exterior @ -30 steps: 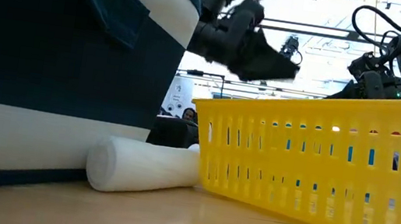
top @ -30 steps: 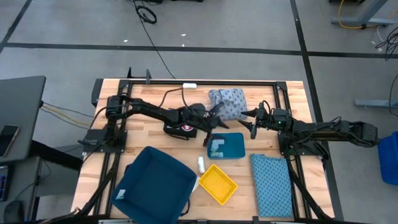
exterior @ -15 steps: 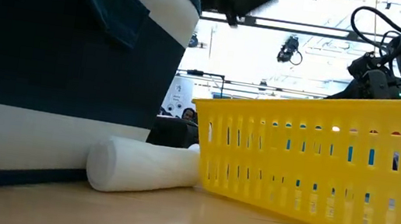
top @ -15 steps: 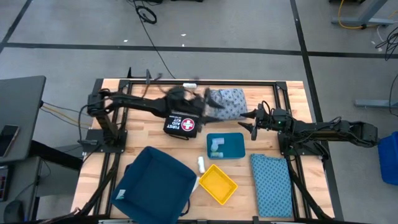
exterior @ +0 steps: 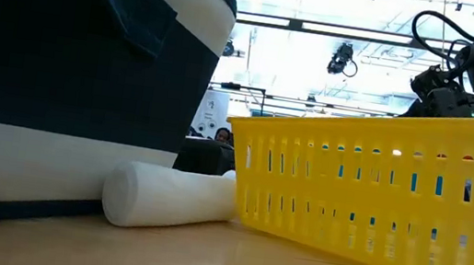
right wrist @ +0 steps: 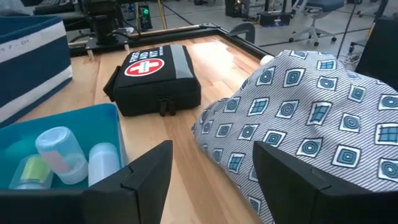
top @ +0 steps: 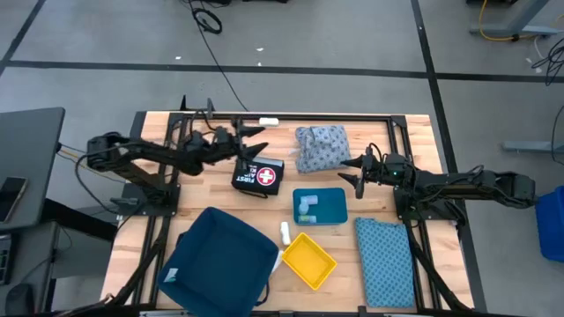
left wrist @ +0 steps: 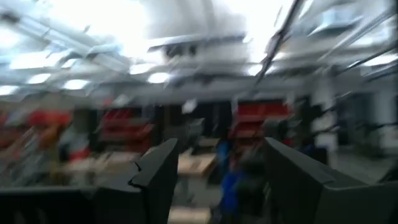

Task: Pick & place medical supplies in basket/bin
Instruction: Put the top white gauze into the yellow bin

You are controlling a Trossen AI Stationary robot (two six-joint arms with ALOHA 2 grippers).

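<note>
In the high view my left gripper (top: 257,143) hangs open over the table's far left part, left of the grey-blue patterned bundle (top: 321,145). In its wrist view the left gripper (left wrist: 219,143) faces the blurred room. My right gripper (top: 355,173) is open and level, just right of the bundle (right wrist: 311,118) and of a blue tray (top: 330,210) that holds clear vials (right wrist: 59,146). A white roll (top: 285,232) lies on its side by the yellow basket (top: 307,260). The flat blue patterned cloth (top: 384,260) lies at the near right.
A black first aid kit (top: 259,175) lies just on the near side of my left gripper. A large dark blue bin (top: 220,260) fills the near left. A small white thing (top: 269,121) sits at the far edge. In the low view the roll (exterior: 167,197) lies between bin and basket (exterior: 376,199).
My left arm has drawn back from over the blue tray and the first aid kit toward the table's left and far edge, rising out of the low view, and its gripper has tipped up to face the room.
</note>
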